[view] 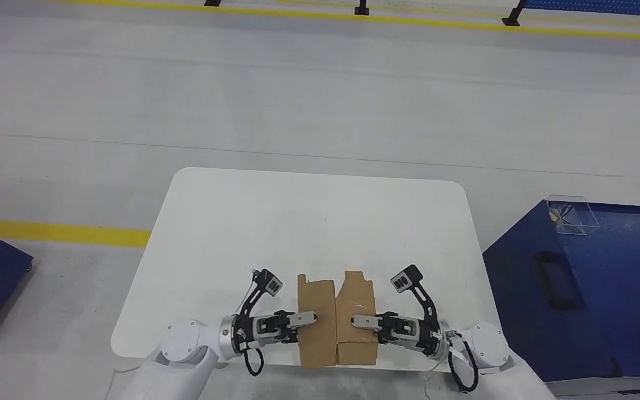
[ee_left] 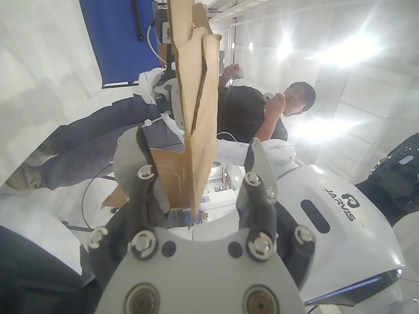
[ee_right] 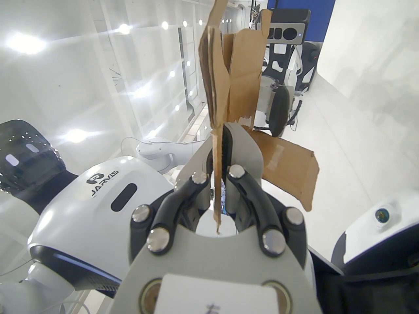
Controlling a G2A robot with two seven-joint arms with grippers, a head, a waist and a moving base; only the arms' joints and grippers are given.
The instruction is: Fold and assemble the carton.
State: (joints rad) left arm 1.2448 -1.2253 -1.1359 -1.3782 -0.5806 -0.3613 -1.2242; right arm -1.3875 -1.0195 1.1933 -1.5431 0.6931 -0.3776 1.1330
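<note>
A brown cardboard carton (view: 337, 320), partly folded with its panels roughly level and a flap hanging down, is held near the table's front edge between both arms. My left gripper (view: 306, 320) is at its left side. In the left wrist view this gripper (ee_left: 196, 155) is open, its fingers (ee_left: 137, 151) standing either side of a thin carton panel (ee_left: 196, 99) without closing on it. My right gripper (view: 360, 322) is at the carton's right side. The right wrist view has it (ee_right: 222, 138) shut on the edge of a carton panel (ee_right: 216, 76), with a loose flap (ee_right: 288, 168) hanging to one side.
The white table (view: 300, 220) stretches away beyond the carton, bare. A blue bin (view: 560, 290) with a clear box (view: 572, 215) on top stands off the table's right side. The carton sits close to the front edge.
</note>
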